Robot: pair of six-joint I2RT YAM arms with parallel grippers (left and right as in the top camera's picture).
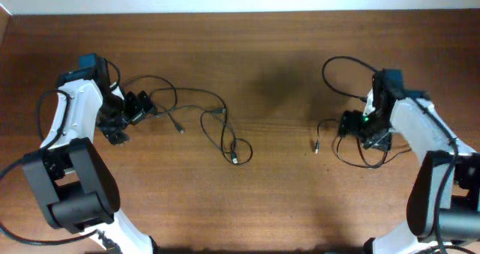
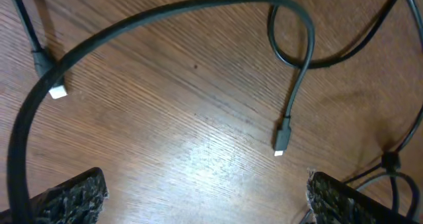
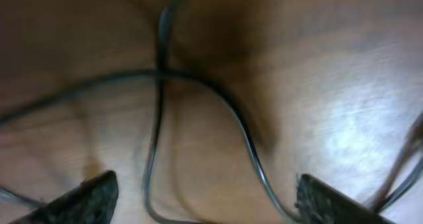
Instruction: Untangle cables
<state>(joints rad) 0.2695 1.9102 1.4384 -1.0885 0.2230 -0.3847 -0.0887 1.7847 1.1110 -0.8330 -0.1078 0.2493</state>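
Note:
Thin black cables lie on the wooden table in two groups. The left cable (image 1: 202, 108) loops from my left gripper (image 1: 139, 106) to a small coil at centre (image 1: 238, 150). The right cable (image 1: 341, 67) arcs and loops around my right gripper (image 1: 352, 125), with a plug end (image 1: 316, 145) lying free. In the left wrist view a cable (image 2: 165, 12) arcs across and two plug ends (image 2: 282, 139) (image 2: 56, 90) rest on the wood; the left gripper (image 2: 205, 197) is open with nothing between its fingers. In the right wrist view blurred cables (image 3: 158, 105) cross over the wood; the right gripper (image 3: 205, 197) is open above them.
The table's far edge (image 1: 240, 13) meets a white wall. Thicker black wires run by the left arm base (image 1: 15, 168). Bare wood (image 1: 285, 82) separates the two cable groups.

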